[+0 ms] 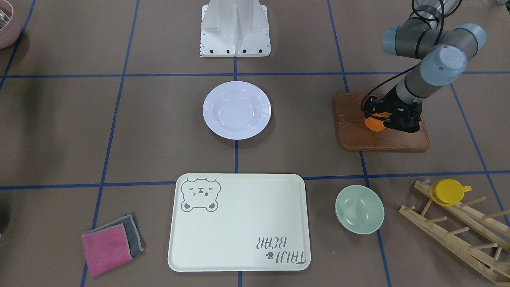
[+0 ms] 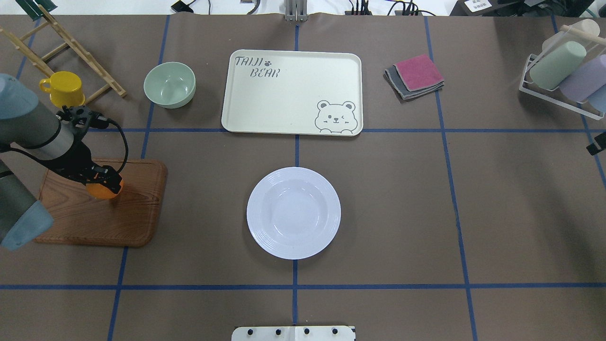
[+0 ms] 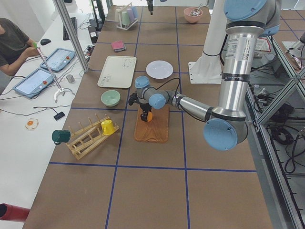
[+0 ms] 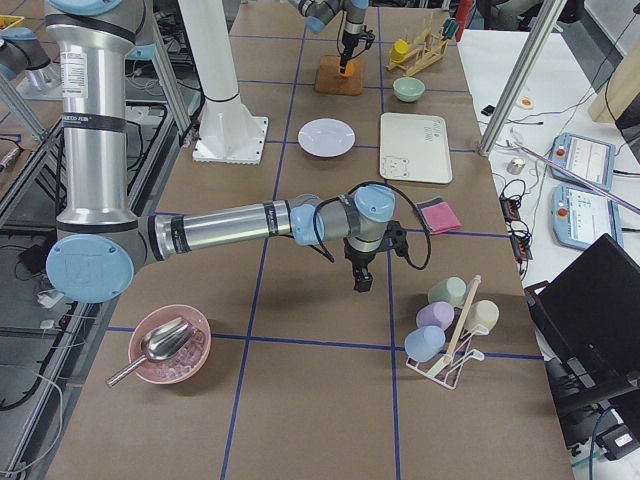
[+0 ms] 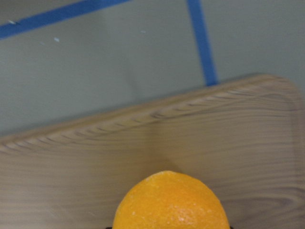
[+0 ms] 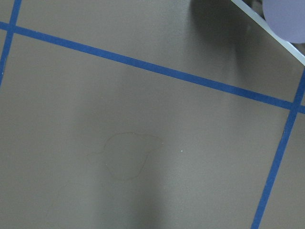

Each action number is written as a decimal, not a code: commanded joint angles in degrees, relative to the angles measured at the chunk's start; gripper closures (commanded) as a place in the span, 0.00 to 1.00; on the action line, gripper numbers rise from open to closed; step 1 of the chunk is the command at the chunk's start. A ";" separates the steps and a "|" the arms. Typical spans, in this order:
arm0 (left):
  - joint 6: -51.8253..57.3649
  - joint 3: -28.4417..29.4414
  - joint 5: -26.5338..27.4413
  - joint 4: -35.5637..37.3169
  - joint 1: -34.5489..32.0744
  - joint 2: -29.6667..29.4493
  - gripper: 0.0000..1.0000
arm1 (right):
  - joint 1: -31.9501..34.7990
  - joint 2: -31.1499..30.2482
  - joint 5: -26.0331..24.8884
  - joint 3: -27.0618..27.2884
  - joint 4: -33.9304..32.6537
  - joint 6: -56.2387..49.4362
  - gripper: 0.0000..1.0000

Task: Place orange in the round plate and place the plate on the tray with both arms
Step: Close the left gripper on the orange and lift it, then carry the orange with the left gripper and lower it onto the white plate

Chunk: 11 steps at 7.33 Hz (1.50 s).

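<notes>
With the left black claw [image 1: 375, 119] clamped on the small round orange fruit [image 1: 373, 124] over the brown wooden board [image 1: 358, 137], the pickup is in hand; next comes carrying it to the white round plate [image 1: 209, 110].

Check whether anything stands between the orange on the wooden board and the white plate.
Nothing visible does: only bare brown table separates the small bright-orange fruit on the brown wooden board from the white glossy round plate.

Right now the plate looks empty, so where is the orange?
The orange is at the overhead view's left side, held by the left gripper over the wooden board, well left of the plate.
</notes>
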 commanded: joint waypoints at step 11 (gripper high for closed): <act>-28.85 14.32 20.13 12.14 22.93 -39.94 1.00 | -1.05 0.80 0.00 -0.36 1.58 0.00 0.00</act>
